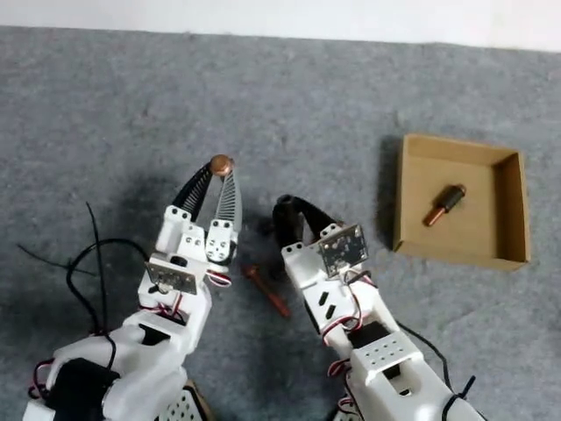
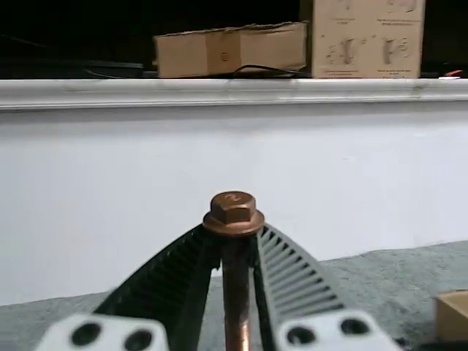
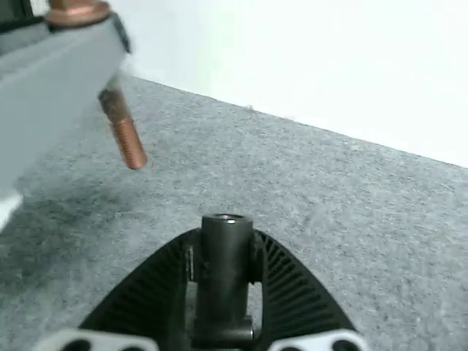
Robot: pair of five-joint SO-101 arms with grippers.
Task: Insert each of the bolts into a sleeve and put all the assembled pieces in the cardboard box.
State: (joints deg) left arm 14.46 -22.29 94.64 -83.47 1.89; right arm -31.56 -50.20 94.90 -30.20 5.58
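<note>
The grey carpeted bench [image 1: 131,114] lies open far and left. A loose copper bolt [image 1: 266,289] lies between both arms; the brown cardboard box [image 1: 478,232] blocks the right.

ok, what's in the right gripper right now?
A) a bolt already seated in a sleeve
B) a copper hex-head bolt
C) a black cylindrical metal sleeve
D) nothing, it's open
C: the right wrist view shows the black cylindrical sleeve clamped in the right gripper; the copper hex-head bolt is in the left gripper.
</note>
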